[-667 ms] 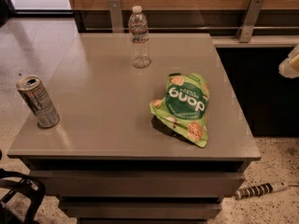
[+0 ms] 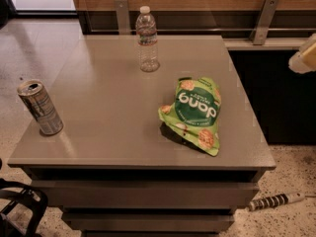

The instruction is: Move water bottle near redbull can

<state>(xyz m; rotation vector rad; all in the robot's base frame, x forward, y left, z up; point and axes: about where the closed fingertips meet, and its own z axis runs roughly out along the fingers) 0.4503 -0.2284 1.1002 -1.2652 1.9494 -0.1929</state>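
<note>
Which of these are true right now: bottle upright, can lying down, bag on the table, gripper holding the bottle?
1. The water bottle stands upright near the far edge of the table. True.
2. The redbull can lies on its side next to the bottle. False: it stands at the near left corner, well apart from the bottle.
3. The green snack bag lies on the table, right of centre. True.
4. The gripper holds the bottle. False: it is at the right edge of the view, beyond the table.
</note>
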